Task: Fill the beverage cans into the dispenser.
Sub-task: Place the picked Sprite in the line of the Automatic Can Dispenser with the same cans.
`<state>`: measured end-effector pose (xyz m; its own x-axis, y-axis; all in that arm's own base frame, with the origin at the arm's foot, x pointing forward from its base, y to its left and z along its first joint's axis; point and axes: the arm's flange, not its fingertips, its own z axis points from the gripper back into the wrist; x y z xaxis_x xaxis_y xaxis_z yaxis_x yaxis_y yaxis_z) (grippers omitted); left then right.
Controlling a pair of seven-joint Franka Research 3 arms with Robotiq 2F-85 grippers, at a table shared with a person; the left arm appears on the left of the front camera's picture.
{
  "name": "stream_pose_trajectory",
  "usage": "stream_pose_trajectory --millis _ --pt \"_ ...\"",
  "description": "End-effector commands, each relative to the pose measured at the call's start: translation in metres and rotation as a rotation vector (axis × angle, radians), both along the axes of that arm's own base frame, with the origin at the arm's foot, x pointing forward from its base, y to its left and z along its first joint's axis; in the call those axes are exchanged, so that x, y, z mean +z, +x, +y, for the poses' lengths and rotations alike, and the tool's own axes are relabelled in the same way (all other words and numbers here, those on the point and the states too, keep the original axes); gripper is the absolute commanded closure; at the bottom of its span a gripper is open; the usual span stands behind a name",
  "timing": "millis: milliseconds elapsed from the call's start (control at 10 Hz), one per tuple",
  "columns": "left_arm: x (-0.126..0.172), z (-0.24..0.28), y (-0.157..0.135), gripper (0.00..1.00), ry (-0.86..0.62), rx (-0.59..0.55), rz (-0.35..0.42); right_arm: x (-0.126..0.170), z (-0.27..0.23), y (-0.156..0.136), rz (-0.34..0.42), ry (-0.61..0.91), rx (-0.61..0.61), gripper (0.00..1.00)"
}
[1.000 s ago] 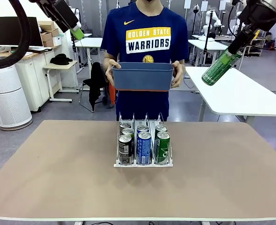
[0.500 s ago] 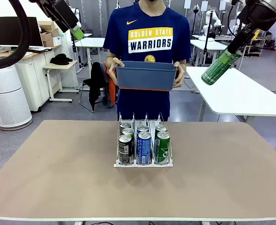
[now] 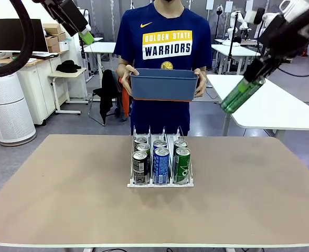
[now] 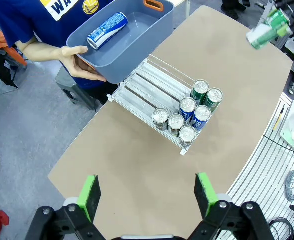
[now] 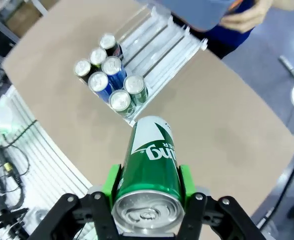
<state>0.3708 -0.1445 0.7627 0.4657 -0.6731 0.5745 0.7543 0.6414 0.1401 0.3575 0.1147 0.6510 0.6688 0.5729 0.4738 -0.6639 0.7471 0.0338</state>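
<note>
Above the table's [image 3: 65,210] far-right corner, right gripper [image 5: 147,183] clamps a tilted green can [image 5: 149,150]; upright it, seat it rearmost in the dispenser's [image 3: 159,185] right lane; left gripper [image 4: 147,195] gapes empty.

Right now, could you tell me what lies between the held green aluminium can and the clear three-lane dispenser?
Nothing: in the front view, open air separates the green aluminium can from the dispenser.

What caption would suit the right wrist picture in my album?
Green-padded fingers grip a green can above the table, seven cans already in the rack.
</note>
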Motion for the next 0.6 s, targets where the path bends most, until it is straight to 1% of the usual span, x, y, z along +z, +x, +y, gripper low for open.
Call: stream_pose_trajectory --millis 0,100,200,300,500 --pt "-0.001 0.001 -0.001 0.0 -0.001 0.003 0.008 -0.032 0.017 -0.022 -0.065 -0.019 -0.055 0.42" --pt "-0.001 0.001 -0.001 0.0 -0.001 0.003 0.008 -0.053 0.025 -0.027 -0.07 -0.016 -0.053 0.42" --pt "-0.001 0.001 -0.001 0.0 -0.001 0.003 0.008 -0.073 0.031 -0.028 -0.085 -0.048 -0.074 0.42" --pt "-0.001 0.001 -0.001 0.0 -0.001 0.003 0.008 -0.086 0.038 -0.031 -0.095 -0.055 -0.069 0.42" --pt "-0.001 0.001 -0.001 0.0 -0.001 0.003 0.008 -0.118 0.057 -0.026 -0.047 -0.094 -0.081 0.42"
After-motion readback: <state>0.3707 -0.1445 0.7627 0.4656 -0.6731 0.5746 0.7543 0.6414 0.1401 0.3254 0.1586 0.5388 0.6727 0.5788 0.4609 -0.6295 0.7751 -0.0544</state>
